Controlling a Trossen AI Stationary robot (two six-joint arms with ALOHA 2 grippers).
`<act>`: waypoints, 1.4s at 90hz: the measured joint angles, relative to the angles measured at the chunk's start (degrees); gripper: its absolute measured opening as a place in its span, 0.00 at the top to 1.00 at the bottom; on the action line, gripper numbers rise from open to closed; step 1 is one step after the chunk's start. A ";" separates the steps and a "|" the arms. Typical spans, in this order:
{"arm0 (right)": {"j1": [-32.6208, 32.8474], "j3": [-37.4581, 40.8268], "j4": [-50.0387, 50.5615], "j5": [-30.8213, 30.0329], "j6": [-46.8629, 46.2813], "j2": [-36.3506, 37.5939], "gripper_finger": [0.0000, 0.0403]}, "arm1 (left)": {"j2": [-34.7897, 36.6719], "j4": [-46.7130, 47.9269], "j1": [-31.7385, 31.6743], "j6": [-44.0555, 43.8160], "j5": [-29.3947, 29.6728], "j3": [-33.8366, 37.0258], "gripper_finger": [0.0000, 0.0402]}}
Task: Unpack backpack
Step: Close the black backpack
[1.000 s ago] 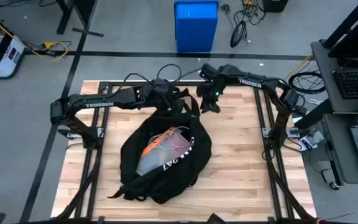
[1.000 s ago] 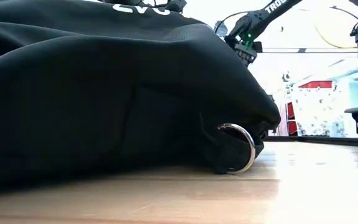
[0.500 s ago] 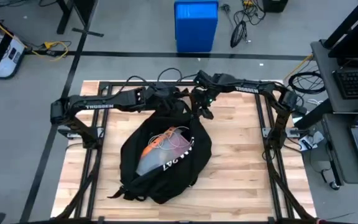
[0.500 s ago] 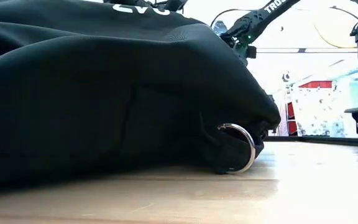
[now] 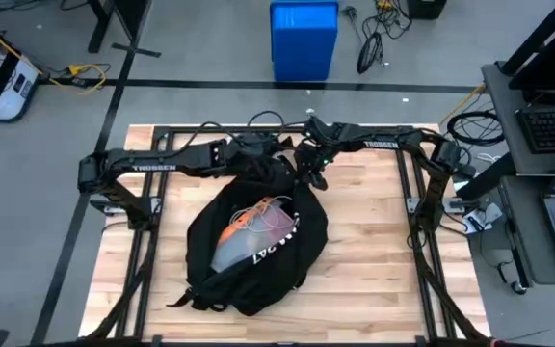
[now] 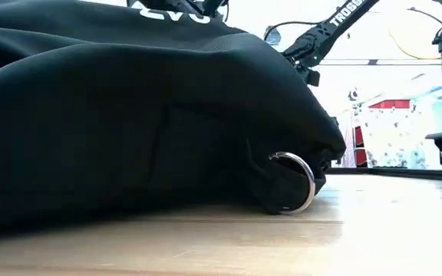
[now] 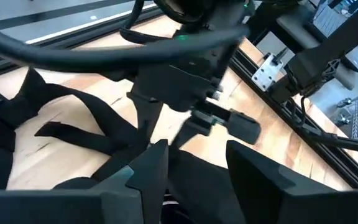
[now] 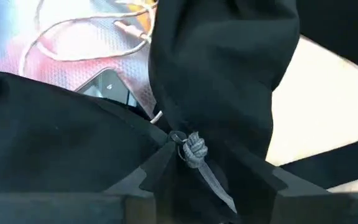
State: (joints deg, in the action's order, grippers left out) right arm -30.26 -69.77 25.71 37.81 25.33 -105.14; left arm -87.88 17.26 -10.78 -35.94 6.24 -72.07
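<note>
The backpack lies in the middle of the wooden table, mouth gaping upward, and inside it sit something orange, a pale bundle and a thin looped cord. White lettering runs along the open flap. Both arms reach in over the far end of the bag, where the straps sprawl across the wood.

The left claw hangs just above the bag's top edge, its two dark fingers apart with black fabric showing between them, nothing gripped. Right in front of it, very near, is the other arm's wrist.

The right claw is down on the rim of the opening. Its fingers flank a bunched fold of black fabric and a knotted grey zipper cord, but I cannot tell whether they are actually pressed onto it. Beyond that fold the bag's contents show: the pale cord and a dark flat device.

From table level the bag fills nearly everything, with a metal ring at its near corner resting against the wood.
</note>
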 joint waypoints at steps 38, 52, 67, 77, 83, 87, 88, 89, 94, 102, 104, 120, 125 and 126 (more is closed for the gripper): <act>0.76 -0.24 0.60 -0.39 -10.16 0.00 0.98 | 0.04 0.00 2.41 -2.80 -0.15 0.00 0.62; 2.68 -3.35 3.71 -0.39 -12.88 0.00 0.99 | 0.04 0.27 2.40 -2.94 -0.22 0.00 0.62; 6.16 -9.01 6.85 -0.15 -12.88 0.00 1.00 | 0.07 4.44 1.90 -5.76 -0.12 0.02 0.62; 8.64 -12.37 7.00 -0.24 -13.88 0.00 1.00 | 0.07 5.36 1.83 -5.28 1.36 0.02 0.62; 9.90 -13.76 7.00 -0.34 -14.71 0.00 1.00 | 0.09 5.53 1.91 -5.36 3.04 0.02 0.62; 10.58 -14.41 6.92 -0.34 -15.62 0.00 1.00 | 0.11 5.80 1.91 -5.38 3.55 0.02 0.62; 10.76 -14.52 6.83 -0.33 -15.98 0.00 1.00 | 0.11 5.87 1.90 -5.38 3.64 0.02 0.62; 10.93 -14.63 6.74 -0.33 -16.33 0.00 1.00 | 0.11 5.97 1.90 -5.41 3.69 0.02 0.62; 11.57 -14.94 6.47 -0.54 -18.37 0.00 1.00 | 0.10 6.62 1.86 -5.74 3.69 0.02 0.62; 12.13 -15.03 6.12 -0.30 -20.93 -0.02 1.00 | -0.61 8.45 1.85 -6.84 4.40 -0.02 0.62; 12.27 -15.05 6.12 -0.29 -21.55 -0.02 1.00 | -0.71 9.43 1.87 -7.12 4.56 -0.01 0.62; 12.41 -15.06 6.57 -0.02 -23.64 -0.02 1.00 | -2.13 13.85 2.67 -7.43 4.99 0.09 0.62; 12.21 -15.06 6.54 0.04 -24.12 -0.02 1.00 | -2.62 14.39 3.23 -7.82 6.05 0.09 0.62; 12.16 -15.07 6.55 0.06 -24.18 -0.02 1.00 | -2.79 14.39 3.32 -8.15 6.29 0.07 0.62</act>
State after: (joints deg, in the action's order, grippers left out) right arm -18.10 -84.84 32.25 37.87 1.15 -105.16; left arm -90.67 31.65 -7.46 -44.08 12.53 -72.00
